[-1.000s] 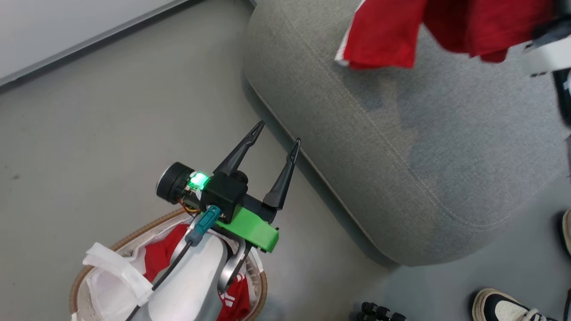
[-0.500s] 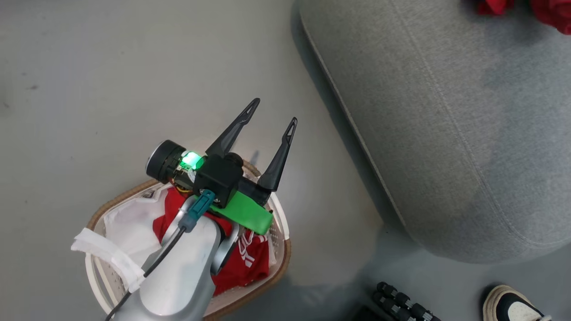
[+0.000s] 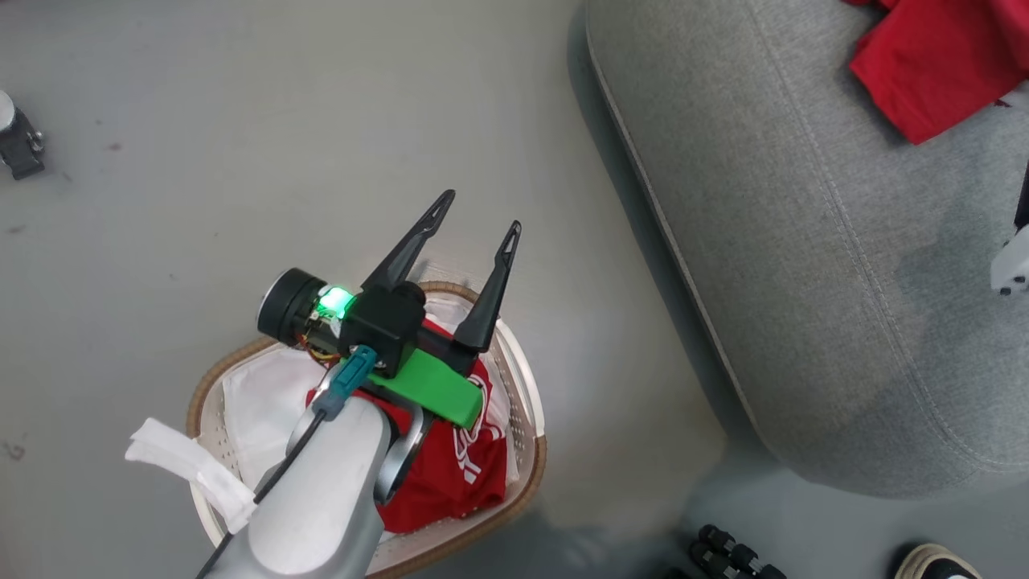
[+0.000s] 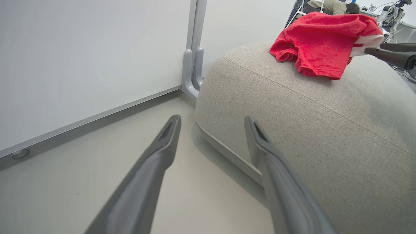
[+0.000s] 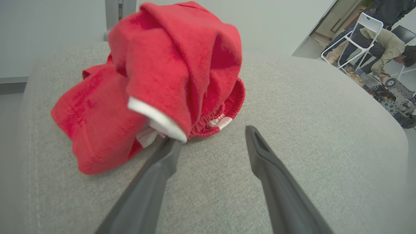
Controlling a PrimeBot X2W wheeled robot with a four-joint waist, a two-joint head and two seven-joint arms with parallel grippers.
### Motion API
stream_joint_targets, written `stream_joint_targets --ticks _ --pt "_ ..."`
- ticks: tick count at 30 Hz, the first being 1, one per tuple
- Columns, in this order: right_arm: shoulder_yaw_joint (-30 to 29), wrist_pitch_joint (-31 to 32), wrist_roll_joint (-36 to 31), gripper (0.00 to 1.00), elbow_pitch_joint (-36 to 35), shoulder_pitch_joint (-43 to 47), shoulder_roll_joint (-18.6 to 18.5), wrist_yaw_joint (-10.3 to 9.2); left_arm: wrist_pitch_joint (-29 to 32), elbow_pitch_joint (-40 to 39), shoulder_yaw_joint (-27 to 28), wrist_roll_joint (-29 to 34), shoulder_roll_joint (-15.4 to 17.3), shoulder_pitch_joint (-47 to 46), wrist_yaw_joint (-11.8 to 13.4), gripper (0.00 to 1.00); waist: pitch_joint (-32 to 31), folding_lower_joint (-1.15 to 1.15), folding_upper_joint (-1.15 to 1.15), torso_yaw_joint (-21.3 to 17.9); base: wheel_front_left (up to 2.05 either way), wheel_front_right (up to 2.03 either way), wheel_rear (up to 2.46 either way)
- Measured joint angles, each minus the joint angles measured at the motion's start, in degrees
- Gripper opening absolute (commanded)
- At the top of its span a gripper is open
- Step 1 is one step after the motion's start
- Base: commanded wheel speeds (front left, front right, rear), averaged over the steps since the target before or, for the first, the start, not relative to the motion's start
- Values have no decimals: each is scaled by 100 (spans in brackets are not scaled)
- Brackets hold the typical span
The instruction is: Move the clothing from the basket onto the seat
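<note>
Bare floor (image 3: 241, 161) spreads left of and beyond the basket (image 3: 530, 402), with 1 small dark wheeled object (image 3: 18, 145) at the far left. A strip of floor separates the basket from the seat (image 3: 804, 281) on the right. The left gripper (image 3: 480, 211), jaws spread, hangs over the basket's far rim. Its forearm (image 3: 330, 498) covers the middle, leaving the red clothing (image 3: 458, 474) exposed on the right. On the seat, a red heap (image 5: 156, 81) sits at 1 fingertip of the wide-spread right gripper (image 5: 212, 136), with bare cushion to its right.
</note>
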Motion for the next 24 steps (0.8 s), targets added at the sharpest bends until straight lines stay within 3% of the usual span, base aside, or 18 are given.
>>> stream_joint_targets --ticks 9,24 --pt "14 0 225 100 -508 1146 308 0 0 48 536 11 -132 476 0 100 -622 0 0 98 0 0 0" --pt "1562 0 944 100 -1538 1699 798 0 0 -20 1506 40 -197 1176 312 100 -1434 -1 0 908 0 0 0"
